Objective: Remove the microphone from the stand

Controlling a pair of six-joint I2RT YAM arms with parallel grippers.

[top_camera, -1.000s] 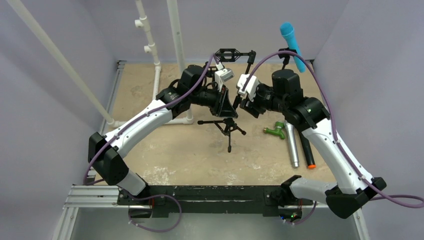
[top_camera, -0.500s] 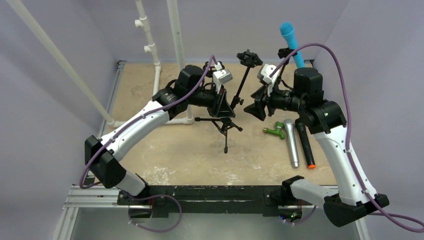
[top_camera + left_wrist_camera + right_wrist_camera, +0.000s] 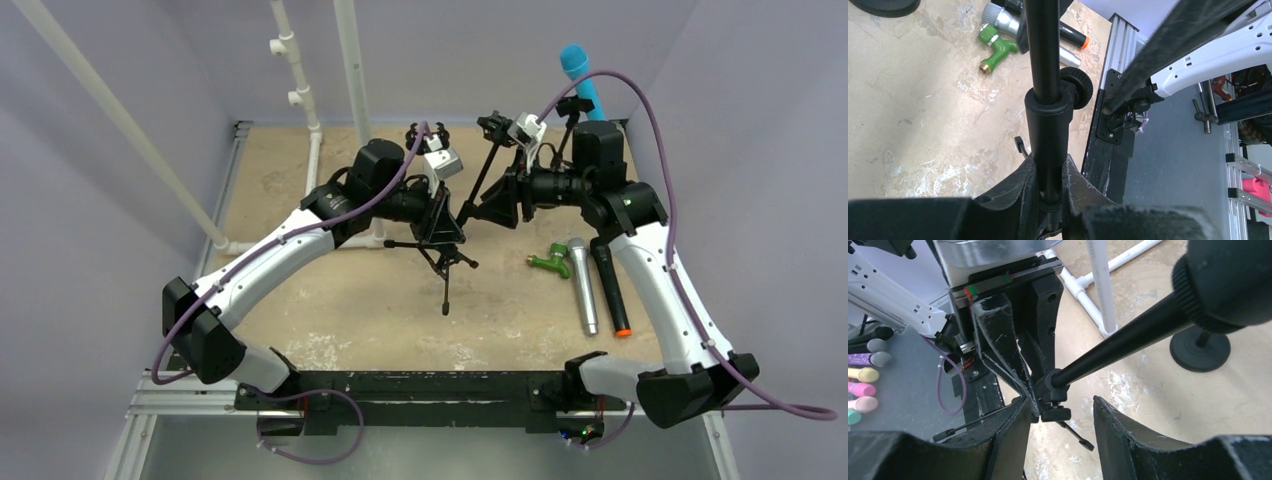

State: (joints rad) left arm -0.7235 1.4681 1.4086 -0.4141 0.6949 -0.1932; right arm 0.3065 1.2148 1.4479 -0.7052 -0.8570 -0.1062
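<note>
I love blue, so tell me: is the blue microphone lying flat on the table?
No, the blue microphone sits up in a stand clip at the back, above the table.

Worktop (image 3: 908, 125): matt, beige, stone-like, with chalky white scuffs.
Stand pole (image 3: 1044, 50): smooth black, slight sheen, probably metal.
Left gripper (image 3: 1049, 187) jaws: matt black plastic, grainy and scratched.
Silver microphone (image 3: 583, 288): brushed metal barrel, wire-mesh head.
Green tap (image 3: 998, 47): glossy green body, brass-coloured threaded end.
Pipe frame (image 3: 1100, 285): smooth white plastic.
Blue microphone (image 3: 578, 70): head looks like foam, too far to be sure.
</note>
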